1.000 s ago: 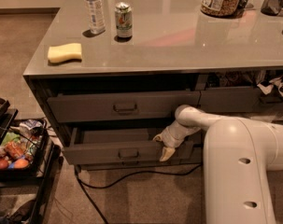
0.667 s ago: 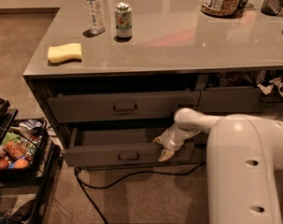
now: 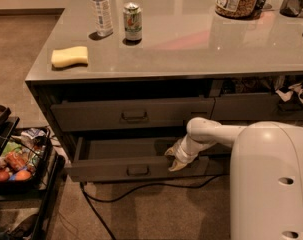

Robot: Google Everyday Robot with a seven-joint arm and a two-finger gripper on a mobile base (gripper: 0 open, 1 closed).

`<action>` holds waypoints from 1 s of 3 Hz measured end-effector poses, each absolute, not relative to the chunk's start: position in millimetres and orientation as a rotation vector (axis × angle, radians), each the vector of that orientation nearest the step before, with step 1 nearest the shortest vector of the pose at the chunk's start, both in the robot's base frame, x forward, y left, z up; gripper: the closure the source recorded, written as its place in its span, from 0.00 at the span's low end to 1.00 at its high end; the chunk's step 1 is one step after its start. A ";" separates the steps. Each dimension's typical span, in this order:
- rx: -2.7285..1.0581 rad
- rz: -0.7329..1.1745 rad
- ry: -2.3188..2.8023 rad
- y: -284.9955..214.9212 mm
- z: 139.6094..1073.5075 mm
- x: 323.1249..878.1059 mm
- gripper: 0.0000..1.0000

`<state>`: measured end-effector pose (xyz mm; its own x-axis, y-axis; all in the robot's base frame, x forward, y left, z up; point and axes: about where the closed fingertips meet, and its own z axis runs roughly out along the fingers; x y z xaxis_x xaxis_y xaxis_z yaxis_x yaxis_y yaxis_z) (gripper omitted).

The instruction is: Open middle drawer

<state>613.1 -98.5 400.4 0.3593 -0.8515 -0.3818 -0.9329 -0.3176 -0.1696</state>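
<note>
Firstly, middle drawer (image 3: pixel 106 171): found partly out of the cabinet under the counter (image 3: pixel 191 44), plain grey inside exposed, nothing seen in it.
Position in bank: lower of the two fronts seen at the view's left, directly beneath the upper drawer (image 3: pixel 91 116), which appeared shut and bore the wider handle.
Long axis: ran left to right across the view, parallel to the counter's edge; travel judged square to that, out toward the camera.
Loop handle (image 3: pixel 137 170): sat at the centre of the front panel, untouched.
Gripper (image 3: pixel 174 161): located at the top edge of the front panel, right of the loop handle and short of the panel's right end; touching or just over that edge.
Grip state: could not be told; no hold on the panel confirmed.
Drawer relative to gripper: front panel lay immediately under it, most of the length stretched off to the view's left, cavity lay behind it toward the cabinet.
Arm (image 3: pixel 211 133): reached in from the robot's body (image 3: pixel 271 184) at lower right, bent down to the drawer.
Step in hand: judged as drawing the front outward, task part done.
Next move: judged to need a straight pull away from the cabinet, square to the long axis.
Risk: off-centre contact judged liable to skew the drawer on its runners or slip off the edge; floor cable (image 3: pixel 141 186) noted below the front, apart from it.
</note>
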 end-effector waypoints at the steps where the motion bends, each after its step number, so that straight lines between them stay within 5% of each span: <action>1: -2.269 0.314 1.566 -98.9 400.0 613.9 0.42; 3: -2.236 0.087 1.508 -96.0 410.4 609.4 0.00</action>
